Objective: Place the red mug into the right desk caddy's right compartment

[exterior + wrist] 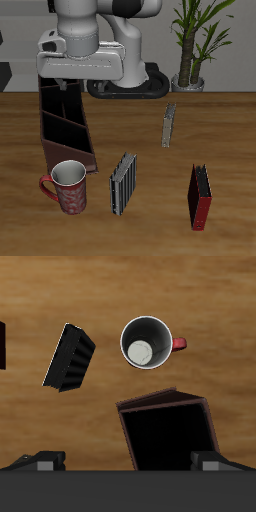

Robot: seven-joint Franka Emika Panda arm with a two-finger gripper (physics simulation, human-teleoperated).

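so far the reach has not begun: the red mug (68, 187) stands upright on the table (150, 130) near its front edge, just beside the near end of the right desk caddy (63, 122), handle pointing away from the grey ribbed slab (122, 184) next to it. the gripper (128, 462) hangs high above the caddy, well apart from the mug. in the wrist view only the two finger bases show at the frame's edge, set far apart, with nothing between them, so the fingers look spread wide and empty. the same view looks straight down into the mug (149, 345), showing its pale inside, and into the caddy's dark end cell (172, 434) close by; i take that squarish cell to be the right compartment, and it looks empty. the step in hand is the approach. the next move calls for shifting over the mug, descending, and closing on its rim or wall clear of the handle, then a short lift across into that cell, kept level so the mug clears the caddy wall.
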